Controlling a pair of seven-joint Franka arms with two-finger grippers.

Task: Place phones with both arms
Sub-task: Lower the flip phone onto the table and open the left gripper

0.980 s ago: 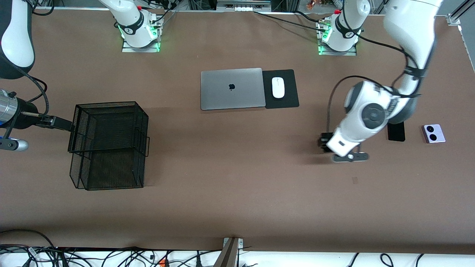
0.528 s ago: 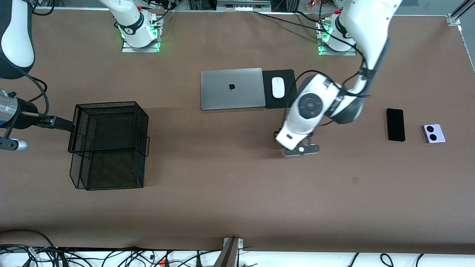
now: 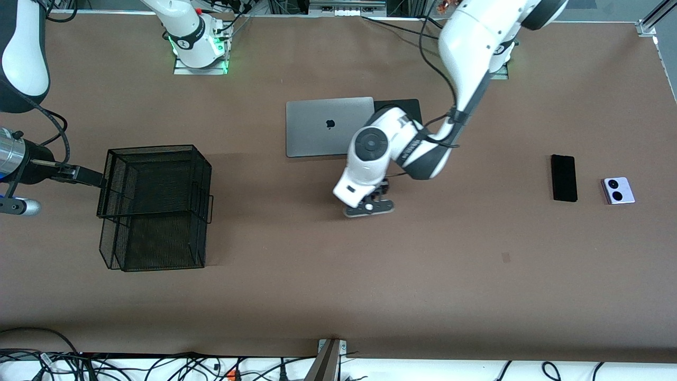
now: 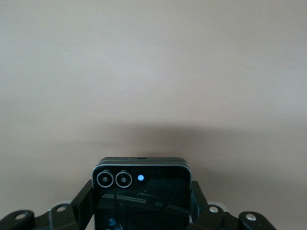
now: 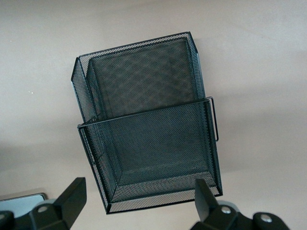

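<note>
My left gripper (image 3: pixel 382 189) hangs over the middle of the table, beside the laptop, shut on a small squarish black phone (image 4: pixel 141 201) with two ringed lenses. In the front view the arm's hand hides that phone. A long slim black phone (image 3: pixel 564 178) and a lavender-white phone (image 3: pixel 618 190) with two black lenses lie flat at the left arm's end. My right gripper (image 3: pixel 84 175) waits at the rim of the black mesh basket (image 3: pixel 153 149). Its fingers (image 5: pixel 72 191) stand wide apart with nothing in them, and the basket (image 5: pixel 144 115) shows below them.
A shut grey laptop (image 3: pixel 328 127) lies mid-table toward the robot bases, with a black mouse pad (image 3: pixel 407 103) beside it, largely covered by the left arm. The mesh basket has two open compartments. Cables run along the table's near edge.
The left arm has swung from beside the long black phone toward the middle of the table, carrying the small black phone. The right arm and the basket have not moved.
</note>
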